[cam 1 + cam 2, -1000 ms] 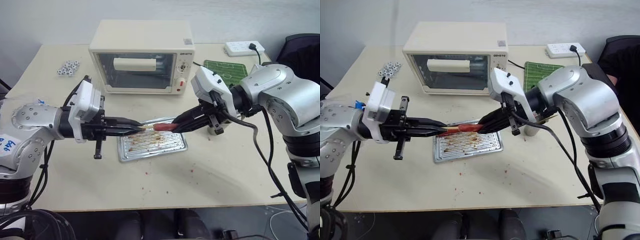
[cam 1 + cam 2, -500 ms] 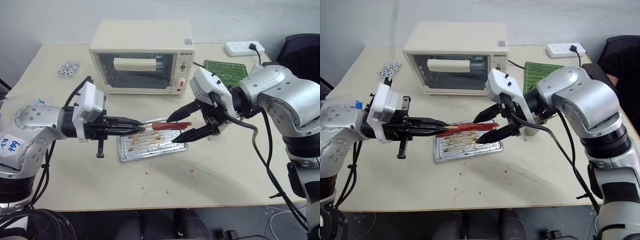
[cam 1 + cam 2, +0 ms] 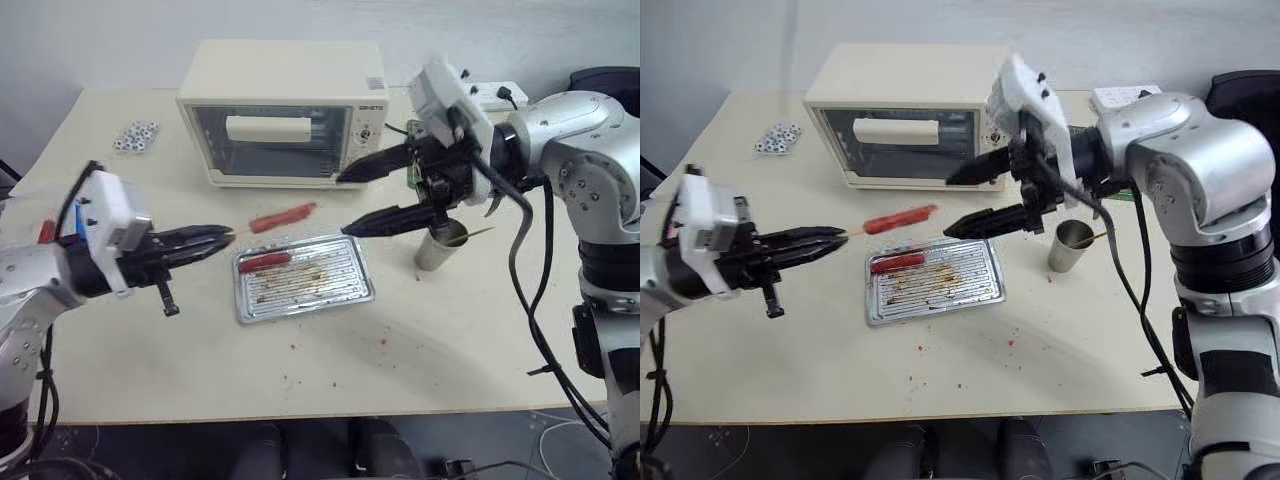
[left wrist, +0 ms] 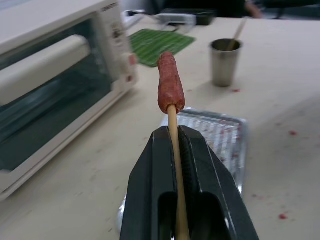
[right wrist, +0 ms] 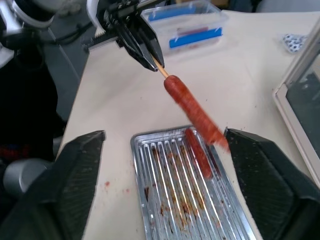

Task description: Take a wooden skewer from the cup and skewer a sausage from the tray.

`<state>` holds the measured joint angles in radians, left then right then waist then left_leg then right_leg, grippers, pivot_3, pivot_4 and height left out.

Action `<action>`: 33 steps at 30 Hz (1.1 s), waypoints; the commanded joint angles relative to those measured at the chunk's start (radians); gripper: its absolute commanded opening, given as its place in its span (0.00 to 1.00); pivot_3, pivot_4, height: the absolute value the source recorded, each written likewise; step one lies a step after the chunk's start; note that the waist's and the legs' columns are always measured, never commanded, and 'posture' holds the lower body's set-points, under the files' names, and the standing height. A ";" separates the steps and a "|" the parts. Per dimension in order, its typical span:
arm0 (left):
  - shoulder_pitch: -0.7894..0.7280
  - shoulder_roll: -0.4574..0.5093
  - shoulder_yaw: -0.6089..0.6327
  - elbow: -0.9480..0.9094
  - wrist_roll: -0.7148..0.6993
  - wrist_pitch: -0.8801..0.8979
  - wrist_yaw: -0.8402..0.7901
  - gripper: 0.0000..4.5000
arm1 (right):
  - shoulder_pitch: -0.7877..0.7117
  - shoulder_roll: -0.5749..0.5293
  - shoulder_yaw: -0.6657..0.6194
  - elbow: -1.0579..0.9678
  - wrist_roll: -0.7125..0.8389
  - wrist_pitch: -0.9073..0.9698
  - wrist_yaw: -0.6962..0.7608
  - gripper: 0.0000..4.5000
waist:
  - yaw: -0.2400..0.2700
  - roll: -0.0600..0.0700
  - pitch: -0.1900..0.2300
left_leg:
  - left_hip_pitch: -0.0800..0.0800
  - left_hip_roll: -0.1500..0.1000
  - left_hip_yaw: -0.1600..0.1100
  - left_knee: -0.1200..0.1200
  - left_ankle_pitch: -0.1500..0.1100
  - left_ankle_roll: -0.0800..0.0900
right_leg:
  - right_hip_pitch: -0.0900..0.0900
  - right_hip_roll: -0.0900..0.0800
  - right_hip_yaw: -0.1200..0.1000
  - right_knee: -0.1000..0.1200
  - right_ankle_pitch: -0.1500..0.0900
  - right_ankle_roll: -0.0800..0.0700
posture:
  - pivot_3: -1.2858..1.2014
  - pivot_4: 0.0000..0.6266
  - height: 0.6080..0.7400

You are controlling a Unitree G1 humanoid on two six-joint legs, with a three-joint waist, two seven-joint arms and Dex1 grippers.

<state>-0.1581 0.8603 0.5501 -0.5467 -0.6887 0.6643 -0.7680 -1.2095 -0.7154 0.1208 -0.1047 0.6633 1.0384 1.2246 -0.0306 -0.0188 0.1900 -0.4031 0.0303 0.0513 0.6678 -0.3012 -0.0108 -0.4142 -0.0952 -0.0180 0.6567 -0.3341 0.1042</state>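
My left gripper point(image 3: 230, 236) is shut on the blunt end of a wooden skewer point(image 4: 175, 150), held about level over the table left of the tray. A red-brown sausage point(image 3: 283, 216) is threaded on the skewer's far end, hanging in the air above the tray's back left corner. A second sausage point(image 3: 264, 262) lies in the ribbed metal tray point(image 3: 320, 288). My right gripper point(image 3: 345, 206) hangs open and empty above the tray's right end, in front of the oven. The metal cup point(image 3: 436, 250) stands right of the tray with another skewer point(image 3: 478, 235) leaning out of it.
A cream toaster oven point(image 3: 285, 110) stands behind the tray, with a green mat point(image 3: 455, 135) and a white power strip point(image 3: 490, 96) to its right. Small white pieces point(image 3: 136, 135) lie at the back left. A clear plastic box point(image 5: 185, 25) sits beyond my left arm.
My right gripper opened off the sausage, then rose and drew back toward the oven. My left gripper pulled away to the left, carrying the skewer with the sausage on it.
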 commanded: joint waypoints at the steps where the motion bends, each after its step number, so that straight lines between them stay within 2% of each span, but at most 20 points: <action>1: 0.093 -0.050 0.191 -0.036 0.075 0.007 0.152 0.00 | -0.022 0.020 -0.106 -0.012 0.081 0.067 -0.063 0.98 | 0.001 0.000 0.000 | 0.000 0.000 0.000 -0.001 0.000 0.000 | 0.000 0.000 0.000 0.000 0.000 0.000 | 0.52 0.24 1.00; 5: 0.169 -0.111 0.294 -0.025 0.164 -0.006 0.290 0.00 | -0.011 0.037 -0.147 -0.044 0.125 0.093 -0.114 0.98 | 0.002 -0.001 0.000 | 0.000 -0.001 -0.001 0.000 0.000 0.000 | 0.000 -0.001 0.000 0.000 0.000 0.000 | 0.52 0.24 1.00; 10: 0.210 -0.143 0.363 0.110 0.277 -0.064 0.392 0.00 | -0.017 0.065 -0.190 -0.051 0.194 0.138 -0.175 0.98 | 0.002 -0.001 -0.001 | 0.000 -0.001 -0.001 -0.001 0.000 0.000 | 0.000 -0.001 0.000 0.000 0.000 0.000 | 0.52 0.24 1.00; 16: 0.171 -0.118 0.357 0.375 0.355 -0.190 0.436 0.00 | -0.016 0.070 -0.206 -0.061 0.250 0.160 -0.214 0.98 | 0.002 -0.002 -0.001 | 0.000 -0.001 -0.001 -0.001 -0.003 0.004 | 0.000 -0.002 -0.002 0.000 0.000 0.000 | 0.52 0.24 1.00; 22: 0.110 -0.075 0.286 0.593 0.423 -0.304 0.448 0.00 | -0.001 0.073 -0.210 -0.068 0.282 0.163 -0.256 0.98 | 0.001 -0.003 -0.002 | 0.000 -0.001 -0.001 -0.001 -0.003 0.004 | 0.000 -0.003 -0.002 0.000 0.000 0.000 | 0.52 0.24 1.00; 27: 0.063 -0.056 0.260 0.677 0.421 -0.349 0.437 0.31 | 0.014 0.072 -0.213 -0.072 0.298 0.159 -0.286 1.00 | 0.000 -0.003 -0.002 | 0.000 -0.001 -0.001 -0.002 -0.003 0.004 | 0.000 -0.005 -0.003 -0.001 0.000 0.000 | 0.52 0.24 1.00; 33: 0.136 -0.067 0.322 0.557 0.361 -0.289 0.399 0.68 | 0.032 0.057 -0.207 -0.064 0.298 0.147 -0.289 1.00 | -0.009 -0.003 -0.002 | 0.000 -0.001 0.000 -0.003 -0.002 0.003 | 0.000 -0.006 -0.004 -0.002 0.000 0.000 | 0.52 0.24 1.00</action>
<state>-0.0462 0.7749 0.8081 0.0832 -0.2942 0.3542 -0.3607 -1.1733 -0.6415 -0.0528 -0.1509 0.9525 1.2017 0.9319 -0.0392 -0.0223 0.1880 -0.4033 0.0296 0.0513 0.6643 -0.3038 -0.0078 -0.4144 -0.1010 -0.0222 0.6543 -0.3341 0.1041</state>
